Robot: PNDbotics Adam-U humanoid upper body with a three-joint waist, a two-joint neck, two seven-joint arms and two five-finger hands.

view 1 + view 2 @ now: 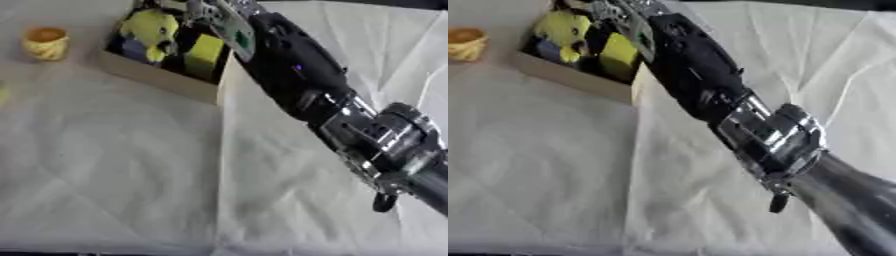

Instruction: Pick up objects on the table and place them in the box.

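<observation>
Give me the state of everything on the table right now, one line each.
Box: open-topped, holding yellow and dark items.
Yellow plush toy: inside the box.
Yellow block: inside the box, upright.
Small orange-yellow cup: upright on the table, left of the box.
Right hand: over the box; fingers unclear.

Creased white cloth (131,165) across the whole table

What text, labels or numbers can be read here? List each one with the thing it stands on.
None can be read.
Box: plain wall, no print.
Yellow cup: a pattern, no letters that I can make out.
Yellow things inside the box: no label visible.
Right arm: a pale green panel near the wrist, blurred, no legible marking.
</observation>
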